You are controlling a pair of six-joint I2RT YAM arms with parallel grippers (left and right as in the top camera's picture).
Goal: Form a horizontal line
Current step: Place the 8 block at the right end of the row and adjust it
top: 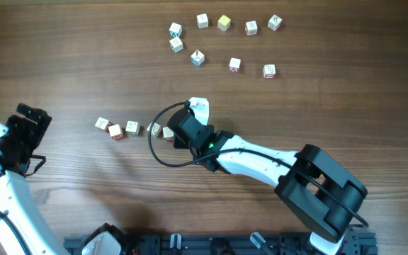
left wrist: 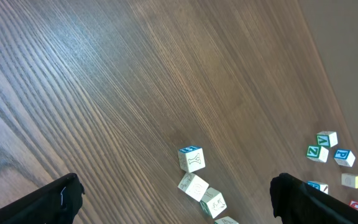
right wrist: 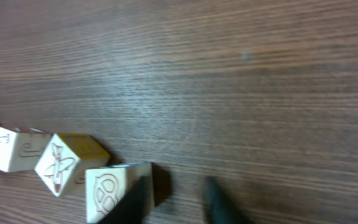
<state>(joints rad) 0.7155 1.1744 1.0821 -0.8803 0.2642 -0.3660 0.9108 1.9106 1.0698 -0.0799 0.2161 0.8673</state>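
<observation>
The line [top: 132, 128] lies left of centre on the worktop [top: 317, 92], running roughly left to right. It consists of small whitish cubes with thin drawn marks on their faces. The overhead view shows two cubes touching at the left end, a third slightly apart, a small gap, then two more beside the right hand [top: 175, 133]. The row is not straight: the cubes sit at slightly different heights and angles. The right wrist view shows red outline drawings on pale faces and a yellow top face on the middle cube of the three in view. The cube nearest that camera is cut off by the frame edge. The last cube on the right is partly covered by the right hand in the overhead view, so its contact with its neighbour cannot be confirmed. The worktop is brown wood-grain with fine parallel streaks. The right hand's fingers [right wrist: 135, 200] stand slightly apart, with a narrow strip of bare wood between them and nothing clamped; one finger is at the side of the end cube. The left hand [top: 28, 133] sits well to the left of the line, its dark fingers [left wrist: 55, 200] spread wide and empty. Loose cubes [top: 197, 57] are scattered along the far side, well apart from the line.
</observation>
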